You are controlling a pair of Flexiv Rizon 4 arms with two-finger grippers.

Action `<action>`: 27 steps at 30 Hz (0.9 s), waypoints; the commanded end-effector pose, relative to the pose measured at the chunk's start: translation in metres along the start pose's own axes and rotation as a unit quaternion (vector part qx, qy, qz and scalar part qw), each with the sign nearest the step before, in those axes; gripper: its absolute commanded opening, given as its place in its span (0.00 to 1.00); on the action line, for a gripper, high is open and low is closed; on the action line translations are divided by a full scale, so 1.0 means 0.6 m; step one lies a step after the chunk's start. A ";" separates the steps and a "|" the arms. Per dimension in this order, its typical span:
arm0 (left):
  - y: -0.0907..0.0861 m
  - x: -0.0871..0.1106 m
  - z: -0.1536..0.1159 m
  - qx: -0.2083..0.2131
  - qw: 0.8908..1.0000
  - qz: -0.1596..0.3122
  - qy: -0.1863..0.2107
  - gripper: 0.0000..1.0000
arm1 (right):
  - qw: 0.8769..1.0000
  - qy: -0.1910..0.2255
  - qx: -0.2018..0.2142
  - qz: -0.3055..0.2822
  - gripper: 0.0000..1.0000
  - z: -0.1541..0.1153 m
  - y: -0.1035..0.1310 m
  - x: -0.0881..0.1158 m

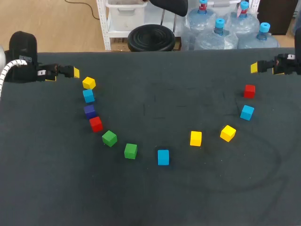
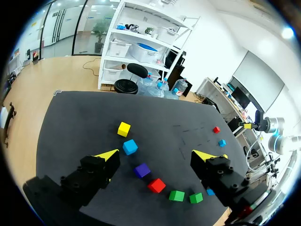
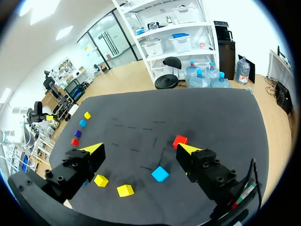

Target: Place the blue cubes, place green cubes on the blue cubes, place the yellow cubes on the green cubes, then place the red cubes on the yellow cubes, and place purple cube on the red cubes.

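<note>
Blue cubes lie well apart in an arc of loose cubes: the left blue cube (image 1: 88, 95) near the left gripper (image 2: 157, 155), the middle blue cube (image 1: 163, 157) mid-arc, the right blue cube (image 1: 247, 112) near the right gripper (image 3: 140, 148). Both jaws stand wide, empty. Hazard — the left blue cube sits just beside a yellow cube (image 1: 89, 83) and the purple cube (image 1: 90, 111); wide fingers could knock either.

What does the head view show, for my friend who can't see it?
Eleven loose cubes, blue, green, yellow, red and one purple cube, curve across a dark table. The left gripper and right gripper sit near its far corners.
</note>
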State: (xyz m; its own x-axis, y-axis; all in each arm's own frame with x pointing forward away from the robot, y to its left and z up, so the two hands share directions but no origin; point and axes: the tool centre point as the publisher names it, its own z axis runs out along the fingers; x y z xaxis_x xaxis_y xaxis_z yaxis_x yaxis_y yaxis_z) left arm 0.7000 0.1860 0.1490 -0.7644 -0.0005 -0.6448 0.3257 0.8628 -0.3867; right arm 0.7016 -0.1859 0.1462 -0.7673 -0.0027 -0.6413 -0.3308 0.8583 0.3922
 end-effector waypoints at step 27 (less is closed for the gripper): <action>-0.001 0.000 0.000 -0.001 1.000 0.000 0.001 1.00 | 0.840 0.256 -0.139 -0.458 1.00 0.042 0.277 0.196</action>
State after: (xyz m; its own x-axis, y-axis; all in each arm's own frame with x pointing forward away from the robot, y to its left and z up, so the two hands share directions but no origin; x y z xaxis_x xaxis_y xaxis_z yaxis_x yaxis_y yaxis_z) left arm 0.7000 0.1860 0.1490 -0.7644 -0.0004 -0.6448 0.3257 0.8628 -0.3867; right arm 0.5842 -0.0364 0.1159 -0.4682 -0.7534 -0.4616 -0.8759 0.4646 0.1301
